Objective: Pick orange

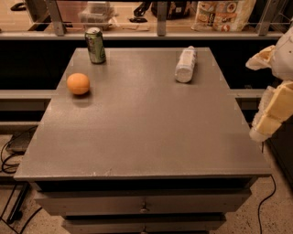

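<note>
The orange [78,84] is a small round fruit resting on the left side of the grey table top [142,123], a little in front of the green can [95,45]. My gripper [273,109] is at the far right edge of the view, beside the table's right edge and well away from the orange. It holds nothing that I can see.
A white bottle [185,64] lies on its side at the back right of the table. The green can stands upright at the back left. A shelf with packaged goods [223,13] runs behind the table. Cables [9,160] lie on the floor at the left.
</note>
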Motion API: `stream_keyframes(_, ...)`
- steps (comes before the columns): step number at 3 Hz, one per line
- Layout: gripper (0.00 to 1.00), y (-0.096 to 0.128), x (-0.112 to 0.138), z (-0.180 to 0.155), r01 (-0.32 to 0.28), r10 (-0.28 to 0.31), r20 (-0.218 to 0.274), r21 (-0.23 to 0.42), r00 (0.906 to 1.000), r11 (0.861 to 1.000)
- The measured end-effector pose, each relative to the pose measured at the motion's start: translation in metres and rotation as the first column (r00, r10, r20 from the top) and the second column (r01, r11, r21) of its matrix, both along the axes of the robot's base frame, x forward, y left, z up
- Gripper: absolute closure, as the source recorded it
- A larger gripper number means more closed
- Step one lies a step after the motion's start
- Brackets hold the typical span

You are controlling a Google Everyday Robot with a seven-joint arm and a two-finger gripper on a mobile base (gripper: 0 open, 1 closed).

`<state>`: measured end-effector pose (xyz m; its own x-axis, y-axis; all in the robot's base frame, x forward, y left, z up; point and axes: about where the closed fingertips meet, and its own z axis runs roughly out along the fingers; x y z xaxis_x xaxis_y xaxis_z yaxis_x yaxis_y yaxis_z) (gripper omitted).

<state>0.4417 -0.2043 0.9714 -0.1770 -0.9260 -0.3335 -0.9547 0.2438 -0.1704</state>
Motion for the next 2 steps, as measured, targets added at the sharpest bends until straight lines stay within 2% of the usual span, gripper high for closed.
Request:
stream_keyframes(1, 0.0, 0.01, 0.003, -0.003, -0.048, 0.053, -0.033, 0.123, 0.998, 0.991)
stream_keyframes(2, 0.0, 0.021, 0.009, -0.004, -0.081, 0.092, -0.041, 0.21, 0.9949, 0.974)
